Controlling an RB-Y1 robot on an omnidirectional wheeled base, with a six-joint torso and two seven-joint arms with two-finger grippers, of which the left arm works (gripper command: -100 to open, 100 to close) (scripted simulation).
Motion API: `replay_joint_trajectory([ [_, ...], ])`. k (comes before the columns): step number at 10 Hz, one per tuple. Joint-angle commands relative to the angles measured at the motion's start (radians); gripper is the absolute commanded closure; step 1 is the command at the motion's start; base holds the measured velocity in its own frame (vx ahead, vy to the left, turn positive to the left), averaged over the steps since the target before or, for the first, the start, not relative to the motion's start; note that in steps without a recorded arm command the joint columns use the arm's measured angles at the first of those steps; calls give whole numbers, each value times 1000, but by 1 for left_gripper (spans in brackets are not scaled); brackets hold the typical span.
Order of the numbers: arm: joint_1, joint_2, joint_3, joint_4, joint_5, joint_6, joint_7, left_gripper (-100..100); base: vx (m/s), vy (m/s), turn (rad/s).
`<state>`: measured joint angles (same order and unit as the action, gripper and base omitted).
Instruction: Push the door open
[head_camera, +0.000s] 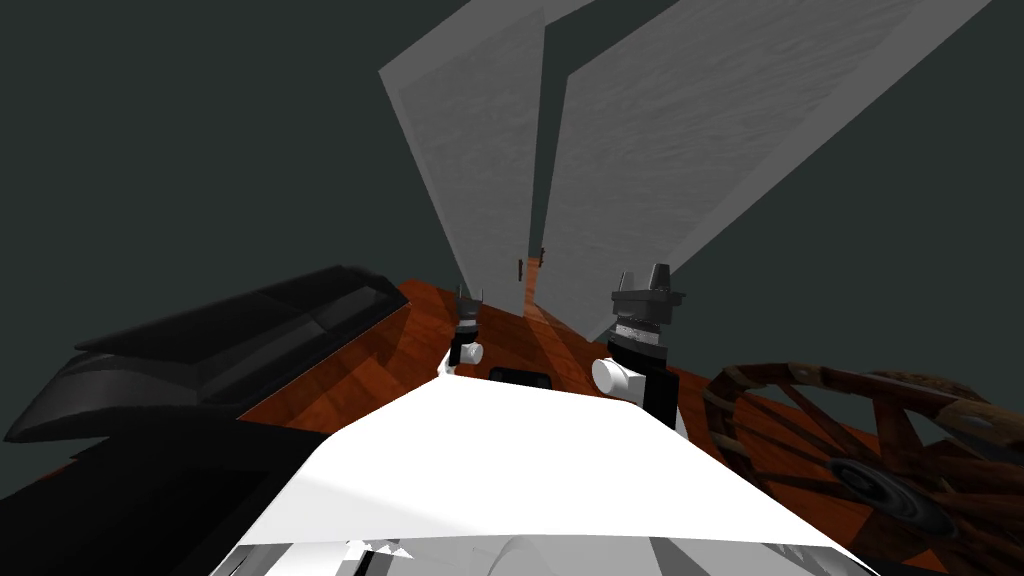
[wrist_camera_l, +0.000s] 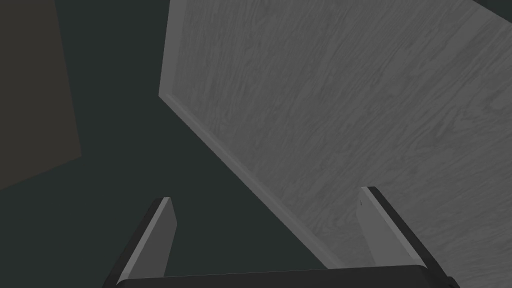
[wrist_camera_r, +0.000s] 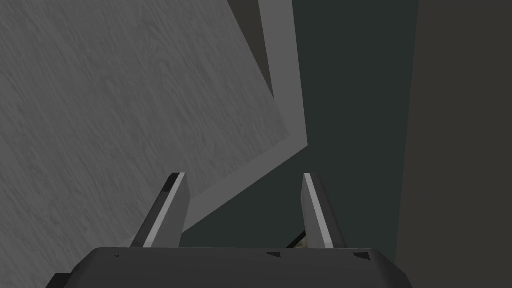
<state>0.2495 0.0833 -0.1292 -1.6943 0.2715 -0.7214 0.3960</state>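
Note:
A double door of two grey wood-grain leaves stands ahead in the head view, the left leaf (head_camera: 480, 180) and the right leaf (head_camera: 680, 150) parted by a narrow gap. Small dark handles (head_camera: 521, 268) sit at the gap's lower end. My left gripper (head_camera: 468, 297) is low in front of the left leaf; seen from its wrist, the left gripper (wrist_camera_l: 266, 194) is open and empty, with that leaf (wrist_camera_l: 325, 100) and its pale frame just beyond one finger. My right gripper (head_camera: 648, 280) is raised before the right leaf. The right wrist view has the right gripper (wrist_camera_r: 243, 175) open and empty at the leaf's (wrist_camera_r: 125, 100) framed edge.
A red-brown wooden floor (head_camera: 400, 340) runs up to the door and shows through the gap. A low black piece of furniture (head_camera: 220, 350) lies close on the left. A large wooden wagon wheel (head_camera: 860, 450) lies close on the right. Dark grey-green walls flank the door.

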Motion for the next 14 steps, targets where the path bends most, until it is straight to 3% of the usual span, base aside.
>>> replay_joint_trajectory([
  [1, -10, 1, -10, 36, 11, -3, 36, -100, 97, 26, -65],
  [9, -89, 1, -50, 257, 67, -31, 209, -100, 96, 31, -86],
  [10, -89, 1, -50, 257, 67, -31, 209, -100, 61, 22, -34],
  [14, -128, -4, -70, 366, 94, -45, 295, -100, 71, 21, -84],
])
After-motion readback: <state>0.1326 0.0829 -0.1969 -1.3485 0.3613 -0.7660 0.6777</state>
